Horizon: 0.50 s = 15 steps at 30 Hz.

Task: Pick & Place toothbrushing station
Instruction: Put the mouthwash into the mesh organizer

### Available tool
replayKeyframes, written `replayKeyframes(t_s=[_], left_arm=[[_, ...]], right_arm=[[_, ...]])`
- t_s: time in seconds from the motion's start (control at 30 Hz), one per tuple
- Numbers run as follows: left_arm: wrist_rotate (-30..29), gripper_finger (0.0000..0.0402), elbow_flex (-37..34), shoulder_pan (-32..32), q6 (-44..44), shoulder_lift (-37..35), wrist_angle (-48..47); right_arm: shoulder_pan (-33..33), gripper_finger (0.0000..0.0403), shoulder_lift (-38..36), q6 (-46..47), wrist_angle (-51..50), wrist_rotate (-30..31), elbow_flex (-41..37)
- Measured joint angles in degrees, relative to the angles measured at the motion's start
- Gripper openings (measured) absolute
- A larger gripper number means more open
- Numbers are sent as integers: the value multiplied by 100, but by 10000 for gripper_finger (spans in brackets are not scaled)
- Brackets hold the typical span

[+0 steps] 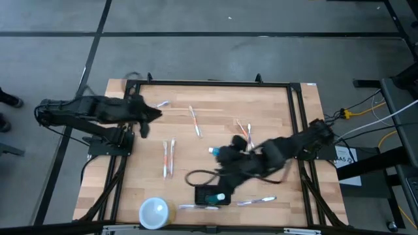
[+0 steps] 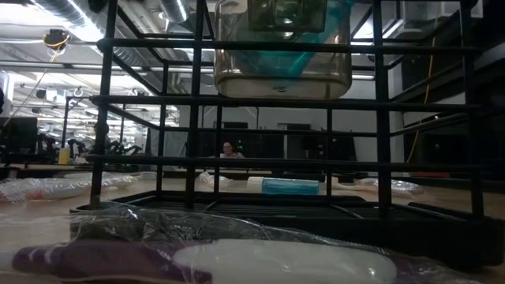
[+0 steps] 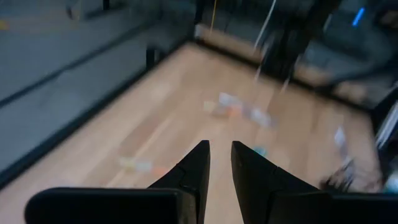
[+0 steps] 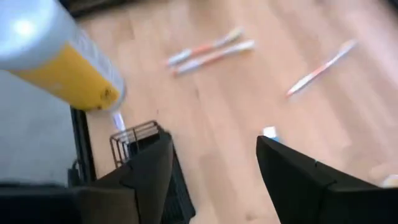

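Note:
The toothbrushing station (image 1: 210,194) is a small black wire holder box standing on the table near its front edge, with a teal thing in it. It fills the low view (image 2: 237,158), and in the right wrist view (image 4: 134,140) it shows beside one finger. My right gripper (image 1: 227,166) hovers just beyond the holder's far side, open and empty, and its fingers stand wide apart in the right wrist view (image 4: 214,152). My left gripper (image 1: 155,115) is above the table's far left part, empty, with a narrow gap between its fingers (image 3: 220,152).
A round yellow cup with a white top (image 1: 155,212) stands at the front, left of the holder. Several toothbrushes lie about (image 1: 168,156) (image 1: 194,121) (image 1: 244,130) (image 1: 258,201). A teal-and-white tube (image 1: 213,151) lies by my right gripper. A black frame (image 1: 294,117) edges the table.

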Motion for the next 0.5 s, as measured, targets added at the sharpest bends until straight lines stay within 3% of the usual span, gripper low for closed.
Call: replayKeyframes(t_s=[0.23,0.3,0.37,0.5], left_arm=[[-151,61,9,-125,-640,-908,-433],[-123,61,9,-166,-775,-919,-471],[-103,61,9,-225,-778,-885,-394],[-141,61,7,-315,-487,-710,59]], right_arm=[[524,219,-1060,2477,-683,1341,-945],[483,218,-1314,3169,-684,1168,-1475],[250,217,-1532,3604,-680,618,-2068],[-436,217,-2049,3609,-72,-44,-3132]])
